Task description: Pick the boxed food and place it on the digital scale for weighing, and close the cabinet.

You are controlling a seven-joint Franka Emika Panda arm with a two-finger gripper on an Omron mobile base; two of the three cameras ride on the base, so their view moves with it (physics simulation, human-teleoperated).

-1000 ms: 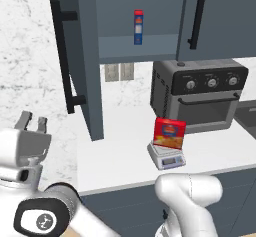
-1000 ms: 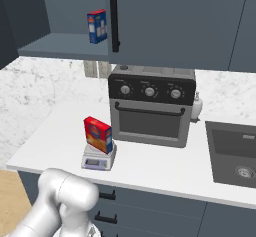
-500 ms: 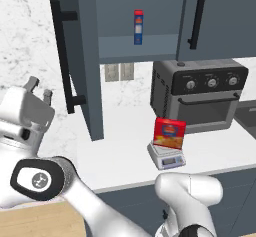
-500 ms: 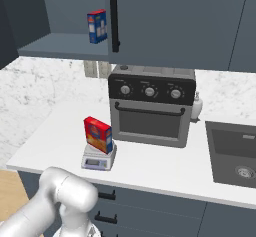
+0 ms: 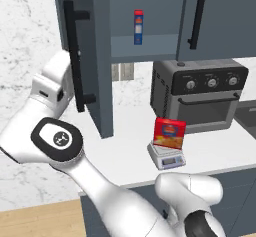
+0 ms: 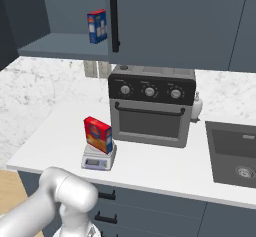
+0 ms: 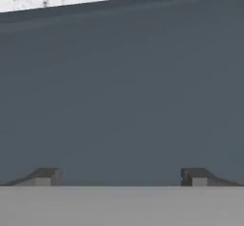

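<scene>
The boxed food [image 5: 169, 132] [image 6: 98, 134], red with an orange lower front, stands upright on the small light-grey digital scale [image 5: 167, 156] [image 6: 98, 157] near the counter's front edge. The cabinet's left door [image 5: 97, 56] hangs open, swung out toward me, its black bar handle [image 5: 75, 51] facing left. My hand [image 5: 52, 83] is raised at the left, right against the door's outer face beside the handle. My gripper [image 7: 121, 176] is open, its fingertips [image 7: 45, 176] spread wide with the dark door face [image 7: 124, 87] close in front and nothing between them.
A slim red-white-blue box [image 5: 138, 27] [image 6: 97, 26] stands on the open cabinet shelf. A black-grey toaster oven [image 5: 200, 93] [image 6: 151, 111] sits right behind the scale. A sink [image 6: 235, 153] lies at the right. The cabinet's right door [image 6: 175, 21] is closed.
My hand has risen and swung right, from the left of the open door up to its outer face by the handle. The box and the scale have not moved.
</scene>
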